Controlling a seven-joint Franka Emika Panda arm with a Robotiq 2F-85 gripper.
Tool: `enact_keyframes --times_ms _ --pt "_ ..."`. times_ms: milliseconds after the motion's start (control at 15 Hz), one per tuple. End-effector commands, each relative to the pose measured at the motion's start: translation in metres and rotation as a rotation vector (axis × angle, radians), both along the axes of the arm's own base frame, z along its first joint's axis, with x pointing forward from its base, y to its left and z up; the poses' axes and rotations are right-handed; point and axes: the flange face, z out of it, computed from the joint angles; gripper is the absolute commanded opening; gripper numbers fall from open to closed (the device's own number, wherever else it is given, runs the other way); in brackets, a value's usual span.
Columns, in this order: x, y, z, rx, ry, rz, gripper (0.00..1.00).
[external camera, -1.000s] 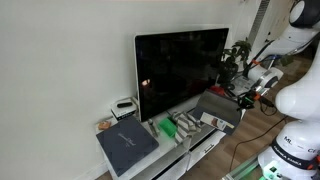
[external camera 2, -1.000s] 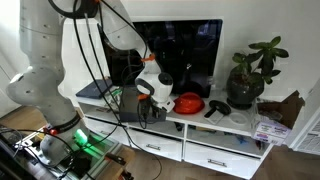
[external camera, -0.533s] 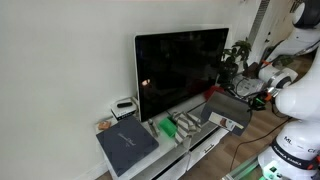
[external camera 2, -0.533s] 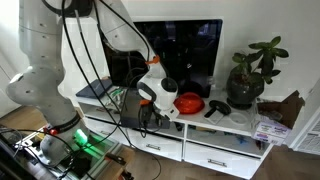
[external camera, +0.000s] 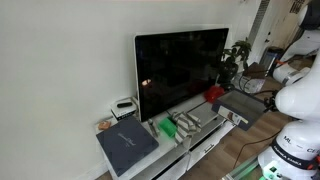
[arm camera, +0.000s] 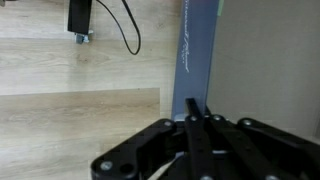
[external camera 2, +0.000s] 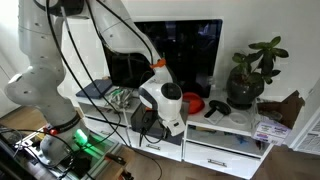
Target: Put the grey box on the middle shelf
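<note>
The gripper [arm camera: 197, 120] is clamped on one edge of the grey box [arm camera: 200, 50], which stretches straight ahead of it over the floor [arm camera: 70, 110]; the middle shelf [external camera 2: 215, 142] appears lower than the gripper

Pale wall [external camera: 60, 70] stood far behind the gripper [arm camera: 197, 110]; wooden floor [arm camera: 70, 120] lay below it, white TV stand [external camera 2: 225, 160] beside.

The television [external camera: 180, 65] is standing along the worktop's [external camera 2: 238, 118] back edge, the plant [external camera: 238, 55] sitting at one end and the dark flat box [external camera: 127, 145] lying at the opposite end. The grey box [external camera: 243, 106] is hanging beyond the front edge.
</note>
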Motion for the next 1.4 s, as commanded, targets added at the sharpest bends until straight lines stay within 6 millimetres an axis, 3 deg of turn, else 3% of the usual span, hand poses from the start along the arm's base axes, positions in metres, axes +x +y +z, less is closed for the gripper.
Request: enact_keyframes --times_ms 0,400,800,1133,1333 --pt "-0.014 -0.021 -0.005 -0.065 0.037 -0.185 0.01" --pt "-0.037 -0.032 -0.040 -0.160 0.188 -0.352 0.01" --pt "-0.046 -0.030 -0.075 -0.137 0.276 -0.362 0.01" --pt "-0.018 -0.021 -0.097 -0.120 0.284 -0.267 0.01" --pt "0.012 -0.008 -0.109 -0.110 0.270 -0.183 0.01"
